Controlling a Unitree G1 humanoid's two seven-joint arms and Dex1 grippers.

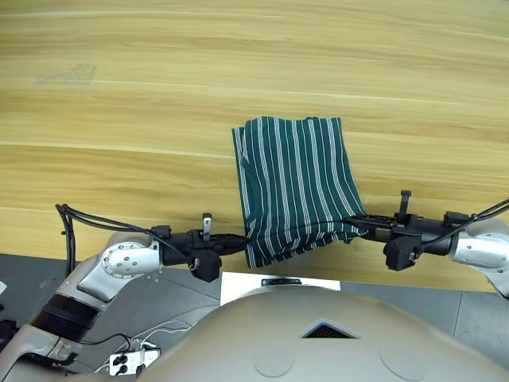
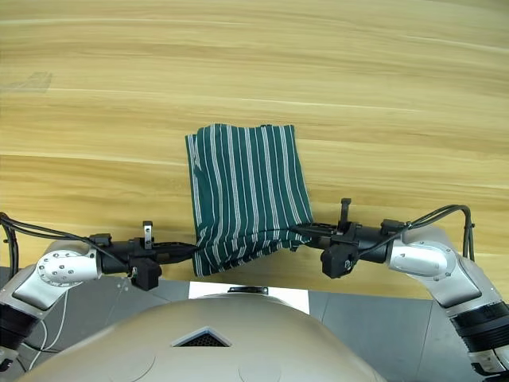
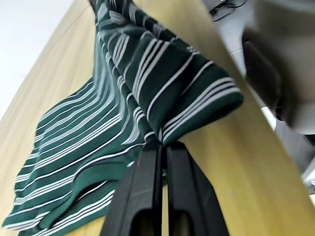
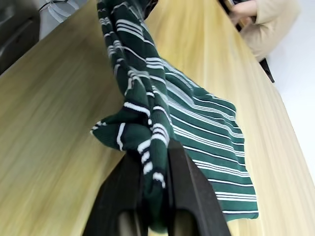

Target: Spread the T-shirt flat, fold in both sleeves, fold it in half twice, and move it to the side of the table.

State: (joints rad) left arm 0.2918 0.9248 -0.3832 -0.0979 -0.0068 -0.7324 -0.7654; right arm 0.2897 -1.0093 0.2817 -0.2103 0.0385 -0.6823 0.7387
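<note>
Green white-striped T-shirt [image 1: 294, 187] drapes onto wood-grain table [image 1: 119, 119].

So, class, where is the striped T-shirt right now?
In the left eye view the T-shirt sits centre, at the near edge of the table, its near corners pinched by the left gripper and right gripper.

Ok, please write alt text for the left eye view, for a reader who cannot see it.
A folded dark green T-shirt with thin white stripes is held at its two near corners by the left hand and the right hand. Its far part lies on the light wooden table.
</note>
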